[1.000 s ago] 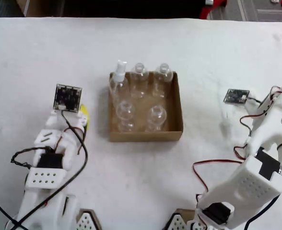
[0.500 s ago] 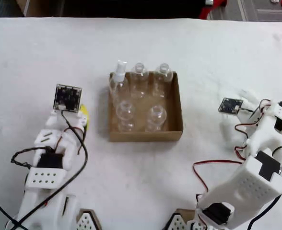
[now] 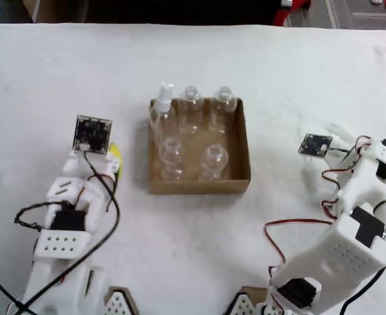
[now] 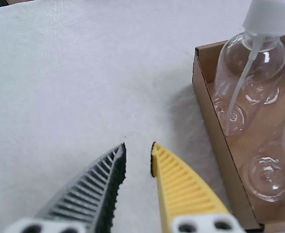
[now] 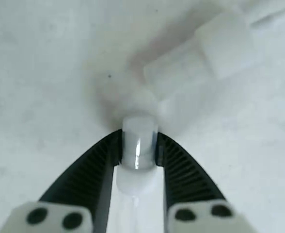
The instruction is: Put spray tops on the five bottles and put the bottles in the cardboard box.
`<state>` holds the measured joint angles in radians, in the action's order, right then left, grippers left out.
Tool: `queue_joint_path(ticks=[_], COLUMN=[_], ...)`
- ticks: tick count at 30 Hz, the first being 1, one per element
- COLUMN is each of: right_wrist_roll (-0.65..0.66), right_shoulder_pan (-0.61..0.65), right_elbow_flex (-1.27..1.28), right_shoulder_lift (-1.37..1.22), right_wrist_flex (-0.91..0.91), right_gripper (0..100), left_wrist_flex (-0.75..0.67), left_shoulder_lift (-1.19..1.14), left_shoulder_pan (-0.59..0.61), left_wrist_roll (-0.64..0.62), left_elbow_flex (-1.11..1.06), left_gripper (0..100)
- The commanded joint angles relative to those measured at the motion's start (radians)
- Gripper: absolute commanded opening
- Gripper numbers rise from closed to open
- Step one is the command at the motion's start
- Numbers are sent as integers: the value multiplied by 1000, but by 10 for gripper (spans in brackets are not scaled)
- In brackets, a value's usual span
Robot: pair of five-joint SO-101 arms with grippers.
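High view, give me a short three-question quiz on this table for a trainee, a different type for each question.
1. True or false: all five bottles stand inside the cardboard box.
2. How many of them are capped? A) one B) three C) five
3. Fill in: the right arm's jaws are shut on a ____.

Key
1. True.
2. A, the one at the back corner nearest the left arm.
3. spray top

V. bright, even light; soft shadows
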<state>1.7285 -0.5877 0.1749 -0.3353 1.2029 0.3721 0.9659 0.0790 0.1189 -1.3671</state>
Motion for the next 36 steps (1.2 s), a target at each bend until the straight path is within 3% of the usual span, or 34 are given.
queue_joint_path(ticks=[1,12,14,21,29,33,36], right_wrist_roll=[5,3,-49,-609,-1260,-1494,-1525], right_shoulder_pan=[18,53,79,203,255,335,476], right_elbow_flex=[-25,-25,-21,-21,-21,-28,-28], right_shoulder_lift=[71,460,555,842,1047,1090,1104], right_wrist_flex=[1,165,166,12,-214,-277,-320], right_gripper=[15,15,15,15,15,15,15], left_wrist_flex=[-35,-35,-35,-35,-35,-35,-35], left_shoulder_lift=[-1,-1,-1,-1,-1,-1,-1], left_shoulder_pan=[-12,-12,-12,-12,-12,-12,-12], left_wrist_roll=[8,6,6,6,8,8,8], left_elbow_flex=[8,11,11,11,11,11,12], left_gripper=[90,90,90,90,90,90,90])
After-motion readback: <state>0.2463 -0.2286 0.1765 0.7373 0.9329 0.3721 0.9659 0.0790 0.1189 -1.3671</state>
